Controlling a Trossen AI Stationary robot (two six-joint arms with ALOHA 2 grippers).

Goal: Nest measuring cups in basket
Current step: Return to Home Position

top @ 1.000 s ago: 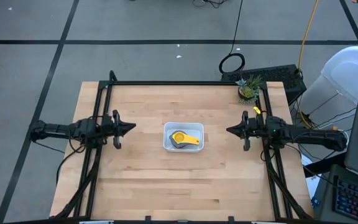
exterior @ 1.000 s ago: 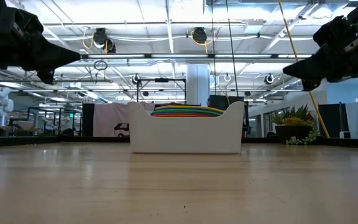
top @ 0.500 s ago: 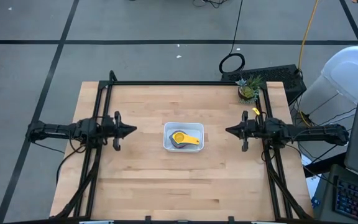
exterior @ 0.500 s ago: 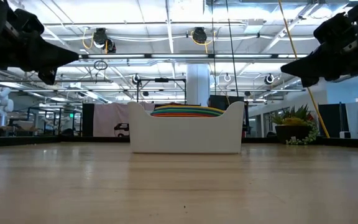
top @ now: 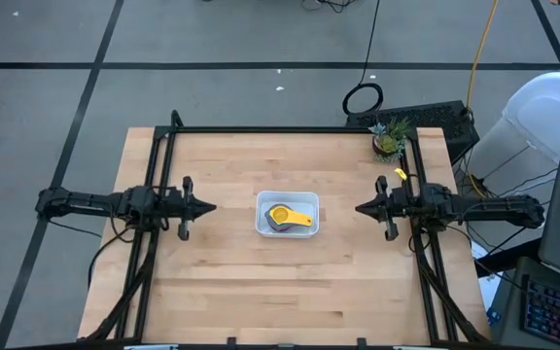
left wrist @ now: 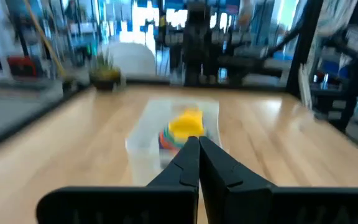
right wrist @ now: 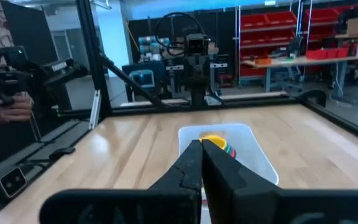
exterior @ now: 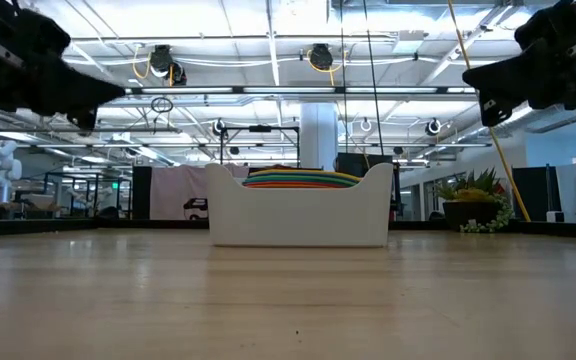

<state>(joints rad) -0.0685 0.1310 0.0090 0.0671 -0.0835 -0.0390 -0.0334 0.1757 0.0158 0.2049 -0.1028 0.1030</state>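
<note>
Now clear of the basket: stack delivered, both sides retiring

My left gripper (top: 210, 206) and right gripper (top: 358, 208) hang above the table (top: 261, 292), one on each side, tips pointing at the basket and well apart from it. Both pairs of fingers are pressed together and hold nothing. Against half a second ago, my right gripper has drawn slightly outward and shows higher in the low view. My left gripper has barely shifted. I judge this a retreat toward rest, with the handling finished.

The basket (top: 260, 219) sits mid-table. The measuring cups (top: 280, 215) lie nested inside it, yellow uppermost. The low view shows their coloured edges layered at the dip in its wall. No cup lies loose on the table.

Farther off, a potted plant (top: 387, 142) stands at the far right corner, near my right gripper yet apart from it. Nothing obstructs. Beyond the table, a person's hand (right wrist: 8, 107) holds a dark device.
</note>
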